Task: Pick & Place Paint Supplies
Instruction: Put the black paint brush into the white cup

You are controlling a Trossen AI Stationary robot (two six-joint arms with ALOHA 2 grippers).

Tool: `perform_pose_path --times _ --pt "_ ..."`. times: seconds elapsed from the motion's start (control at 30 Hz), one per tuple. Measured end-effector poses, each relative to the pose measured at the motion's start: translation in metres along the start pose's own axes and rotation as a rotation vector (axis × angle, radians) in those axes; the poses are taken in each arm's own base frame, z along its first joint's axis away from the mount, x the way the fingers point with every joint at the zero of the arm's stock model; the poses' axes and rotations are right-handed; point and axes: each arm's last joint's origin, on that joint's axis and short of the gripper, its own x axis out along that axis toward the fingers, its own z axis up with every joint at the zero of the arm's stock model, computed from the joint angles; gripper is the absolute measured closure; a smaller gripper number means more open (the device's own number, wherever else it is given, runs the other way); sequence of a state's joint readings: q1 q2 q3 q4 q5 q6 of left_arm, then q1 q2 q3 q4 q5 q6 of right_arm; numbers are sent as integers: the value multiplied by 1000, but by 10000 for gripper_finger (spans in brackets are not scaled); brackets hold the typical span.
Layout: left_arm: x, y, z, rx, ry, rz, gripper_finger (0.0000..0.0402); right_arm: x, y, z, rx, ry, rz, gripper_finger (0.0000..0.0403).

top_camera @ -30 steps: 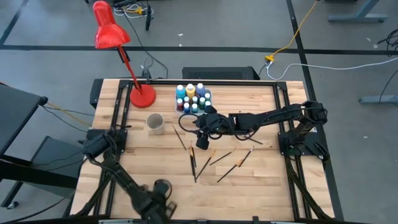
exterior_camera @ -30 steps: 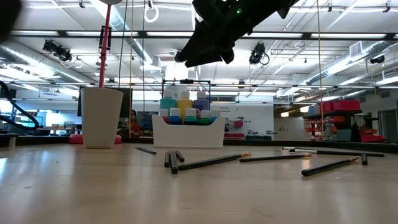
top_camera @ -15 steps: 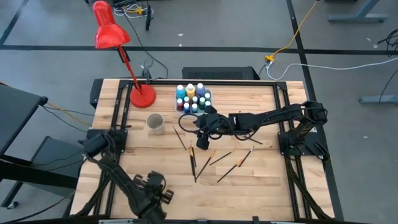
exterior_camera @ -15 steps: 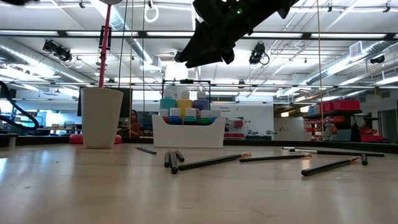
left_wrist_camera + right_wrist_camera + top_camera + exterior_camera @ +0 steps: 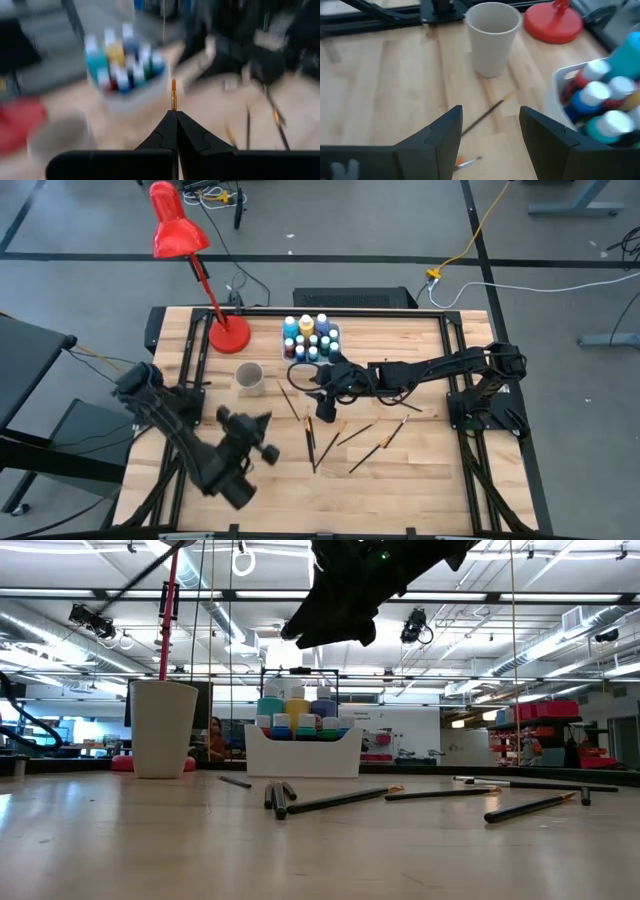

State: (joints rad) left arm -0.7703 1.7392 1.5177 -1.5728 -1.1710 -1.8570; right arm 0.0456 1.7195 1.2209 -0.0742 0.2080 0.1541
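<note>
My left gripper (image 5: 258, 436) hangs above the table's near-left part, shut on a thin paintbrush (image 5: 173, 97). My right gripper (image 5: 490, 130) is open and empty above the table's middle (image 5: 303, 378), high over the table in the low view (image 5: 335, 600), pointing toward the white cup (image 5: 491, 37). A white tray (image 5: 311, 340) of small paint bottles stands at the far middle. Several paintbrushes (image 5: 310, 435) lie flat on the table right of my left gripper. One brush (image 5: 485, 115) lies between the cup and my right gripper. My left gripper pinches the paintbrush between its two shut fingers. The brush lies along the fingers, and only its orange-banded tip end (image 5: 173, 94) sticks out past the fingertips. The fingers hide part of the handle. The brush is lifted clear of the table.
The white cup (image 5: 250, 378) stands upright left of the tray. A red desk lamp has its round base (image 5: 228, 335) at the far left and its head beyond the table. Dark rails frame the wooden table (image 5: 420, 460). Bare wood lies at the near right.
My left arm has swung up from the table's near edge toward the far edge and the middle, carrying its shut gripper closer to the loose brushes.
</note>
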Motion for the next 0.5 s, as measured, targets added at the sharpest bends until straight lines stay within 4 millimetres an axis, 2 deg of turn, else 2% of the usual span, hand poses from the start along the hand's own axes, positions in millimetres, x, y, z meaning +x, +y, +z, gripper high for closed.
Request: perform_pose_path --times 0.17,0.3,0.5 --pt "23 14 35 108 -120 58 400 0 3 0 27 14 85 199" --pt "46 26 57 185 -137 154 400 0 3 -1 26 21 94 199" --pt "79 40 75 247 -123 294 400 0 3 -3 24 37 91 199"
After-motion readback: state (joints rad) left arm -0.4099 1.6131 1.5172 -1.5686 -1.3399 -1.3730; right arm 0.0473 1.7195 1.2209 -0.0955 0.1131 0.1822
